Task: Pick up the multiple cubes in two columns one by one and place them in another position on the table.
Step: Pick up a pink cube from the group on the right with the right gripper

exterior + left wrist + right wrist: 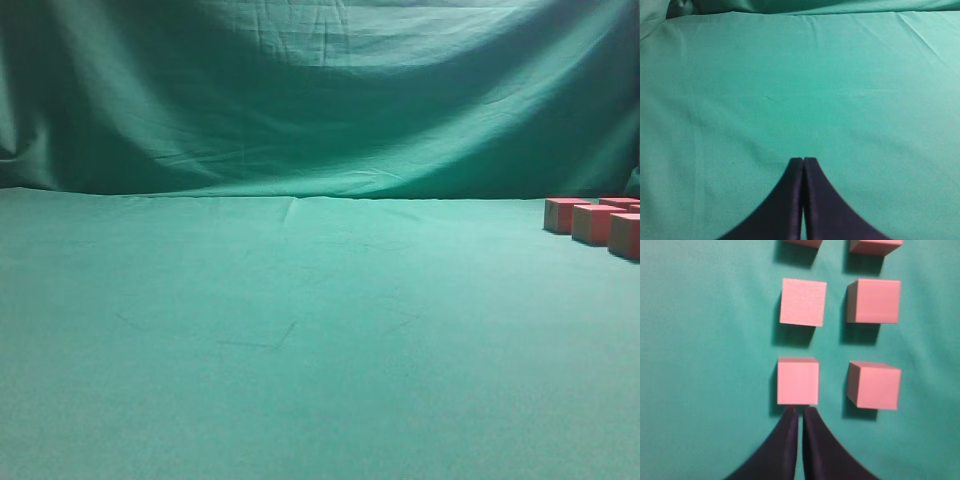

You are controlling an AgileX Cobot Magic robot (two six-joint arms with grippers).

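Both grippers, left (803,161) and right (800,410), are squeezed tight, holding nothing; the top cubes (798,381) are cut off by the frame.

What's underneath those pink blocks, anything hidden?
The cubes sit apart, directly on the green table; only their shadows show around them. What lies beneath each block is covered, so it cannot be seen.

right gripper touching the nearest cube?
Cannot tell. In the right wrist view the shut right gripper has its tips right at the lower edge of the nearest cube, with no visible gap, but height above it isn't readable.
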